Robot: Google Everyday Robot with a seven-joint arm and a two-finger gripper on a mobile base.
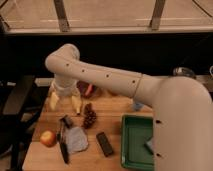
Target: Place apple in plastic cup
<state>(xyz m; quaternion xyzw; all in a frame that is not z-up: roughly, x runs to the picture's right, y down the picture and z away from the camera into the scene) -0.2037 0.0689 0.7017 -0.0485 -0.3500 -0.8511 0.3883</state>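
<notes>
Gripper spread wide, empty, over back-left of tabletop.
Apple near front-left corner, well apart from blue cup, mostly behind arm; green tray w/ grey item.

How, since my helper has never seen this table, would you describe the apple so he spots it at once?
On the wooden table, go to the near left corner. The apple lies there, left of the grey cloth, nearer us than the open gripper. It is the only round red-orange thing there.
</notes>
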